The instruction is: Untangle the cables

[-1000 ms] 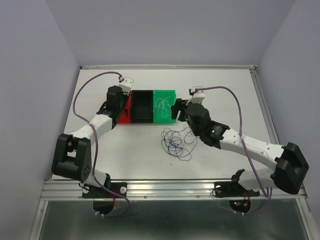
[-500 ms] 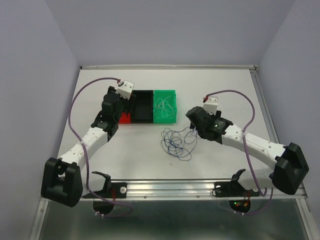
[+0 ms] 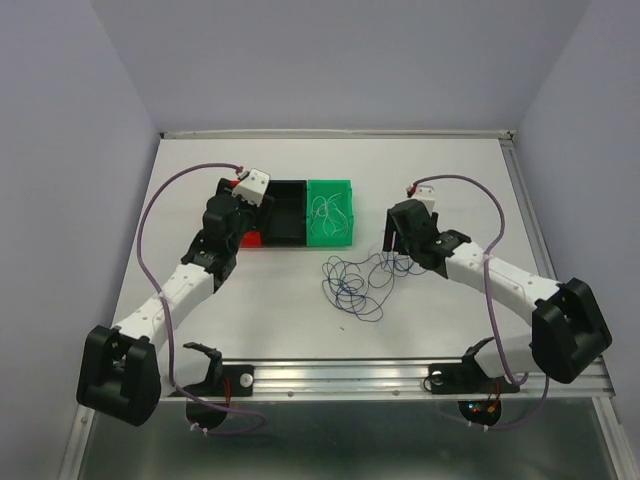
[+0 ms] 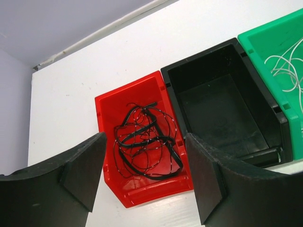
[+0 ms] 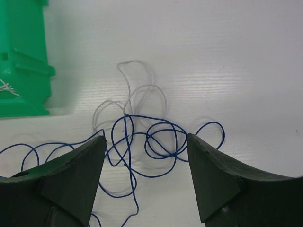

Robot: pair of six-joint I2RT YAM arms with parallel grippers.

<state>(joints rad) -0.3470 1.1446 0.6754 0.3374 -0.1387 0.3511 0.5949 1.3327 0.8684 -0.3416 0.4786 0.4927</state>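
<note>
A loose tangle of dark blue and white cables lies on the white table in front of the bins. In the right wrist view the blue cable and a white cable loop right below my right gripper, which is open and empty; in the top view it hovers over the tangle's right edge. A black cable lies coiled in the red bin. A white cable lies in the green bin. My left gripper is open and empty above the red bin's near end; in the top view it hides most of that bin.
A black bin stands between the red bin and the green one; it holds no cable. The green bin's corner shows at the left of the right wrist view. Purple arm cables arc over both arms.
My right gripper has moved from the green bin's right side to the right and nearer, over the tangle's right edge. My left arm has drawn back; its gripper has risen and drawn back slightly at the red bin.
</note>
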